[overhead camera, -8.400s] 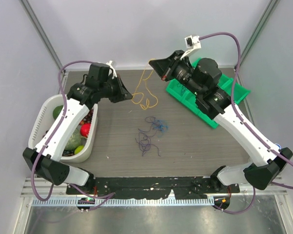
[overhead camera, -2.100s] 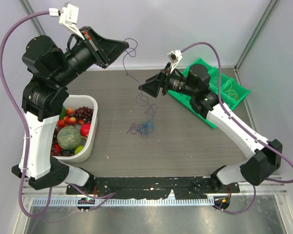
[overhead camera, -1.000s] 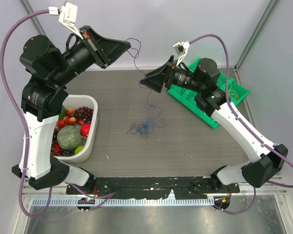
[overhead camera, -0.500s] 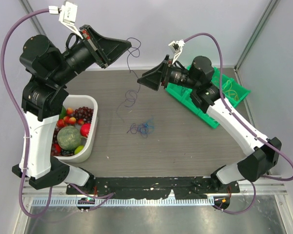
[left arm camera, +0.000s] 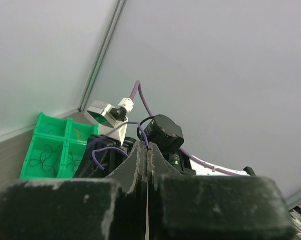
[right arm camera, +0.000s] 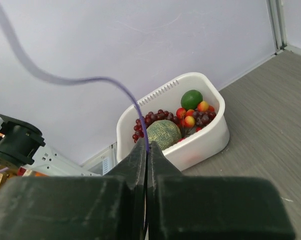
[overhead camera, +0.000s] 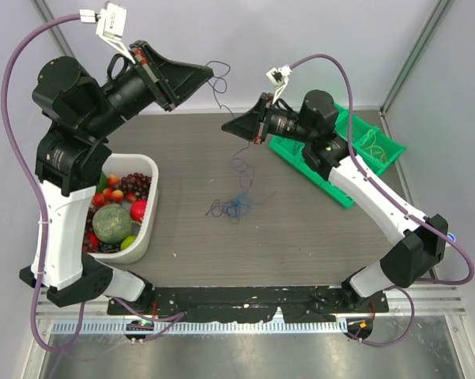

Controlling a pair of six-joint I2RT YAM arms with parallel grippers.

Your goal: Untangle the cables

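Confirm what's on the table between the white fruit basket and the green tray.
In the top view, only the tangled blue and purple cables lie between the basket and the tray; the rest of that stretch is bare.

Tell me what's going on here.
Two robot arms are untangling cables. The left gripper, raised high, and the right gripper, lower, are each shut on a thin purple cable. From the right gripper it hangs down to a small blue and purple tangle lying on the table. A yellow cable lies in the green tray.
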